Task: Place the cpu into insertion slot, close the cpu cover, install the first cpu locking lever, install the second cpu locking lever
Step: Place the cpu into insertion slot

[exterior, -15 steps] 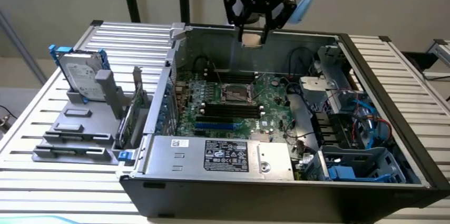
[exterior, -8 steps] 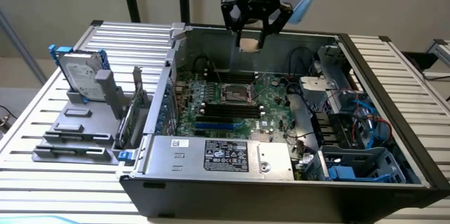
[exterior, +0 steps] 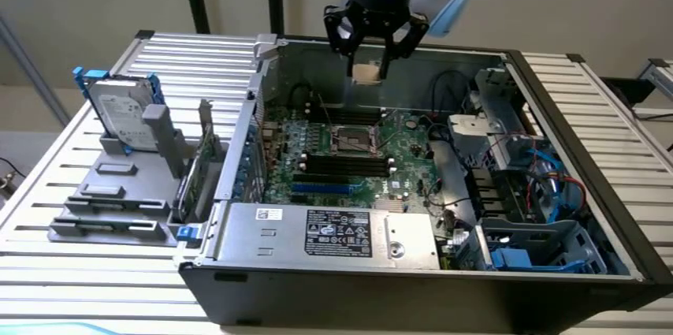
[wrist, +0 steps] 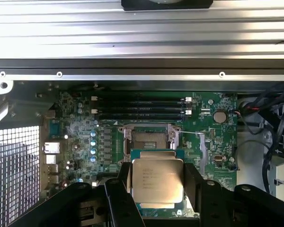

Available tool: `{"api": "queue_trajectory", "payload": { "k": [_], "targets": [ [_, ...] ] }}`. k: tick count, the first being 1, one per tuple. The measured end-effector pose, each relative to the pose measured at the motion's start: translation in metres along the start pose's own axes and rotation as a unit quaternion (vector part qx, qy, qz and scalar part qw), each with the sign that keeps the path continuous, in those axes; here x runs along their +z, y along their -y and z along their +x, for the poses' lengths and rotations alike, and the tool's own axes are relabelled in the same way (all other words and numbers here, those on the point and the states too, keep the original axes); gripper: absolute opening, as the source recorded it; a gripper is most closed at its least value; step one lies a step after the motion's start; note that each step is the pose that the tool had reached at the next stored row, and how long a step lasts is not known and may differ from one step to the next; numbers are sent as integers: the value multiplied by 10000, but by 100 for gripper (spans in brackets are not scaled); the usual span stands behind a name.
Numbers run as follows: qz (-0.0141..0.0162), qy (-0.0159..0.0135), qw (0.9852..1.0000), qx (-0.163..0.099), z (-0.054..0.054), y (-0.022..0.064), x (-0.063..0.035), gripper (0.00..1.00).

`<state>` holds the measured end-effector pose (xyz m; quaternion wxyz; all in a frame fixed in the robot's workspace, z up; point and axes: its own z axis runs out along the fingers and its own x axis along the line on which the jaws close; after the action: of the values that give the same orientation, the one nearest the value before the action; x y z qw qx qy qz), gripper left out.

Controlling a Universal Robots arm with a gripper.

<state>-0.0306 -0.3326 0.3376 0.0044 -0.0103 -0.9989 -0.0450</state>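
Note:
My gripper [exterior: 368,63] hangs above the open computer case, shut on the cpu [exterior: 367,73], a small pale silver-tan square held flat between the black fingers [wrist: 120,196]. In the wrist view the cpu [wrist: 157,182] shows its printed face, with my gripper [wrist: 157,191] clamping two opposite edges. The insertion slot [exterior: 355,139], a dark square socket with a silver rim, lies on the green circuit board below the chip. It also shows in the wrist view, where the insertion slot [wrist: 150,139] is uncovered just beyond the chip. A thin silvery edge, perhaps the cpu cover [wrist: 152,154], shows between slot and chip.
Long black memory slots [exterior: 347,165] run beside the socket. A large labelled grey box [exterior: 336,232] fills the case's near side. Cables and blue drive bays [exterior: 531,193] crowd the exterior view's right. A hard drive [exterior: 121,114] stands in a grey holder outside the case on the exterior view's left.

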Motion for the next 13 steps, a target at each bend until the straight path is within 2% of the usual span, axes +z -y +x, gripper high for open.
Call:
{"api": "queue_trajectory", "payload": {
  "k": [10, 13],
  "targets": [
    [0, 13, 10000, -55, 18, -37, 185, 55],
    [-2, 15, 9999, 119, 18, -37, 213, 55]
  ]
}}
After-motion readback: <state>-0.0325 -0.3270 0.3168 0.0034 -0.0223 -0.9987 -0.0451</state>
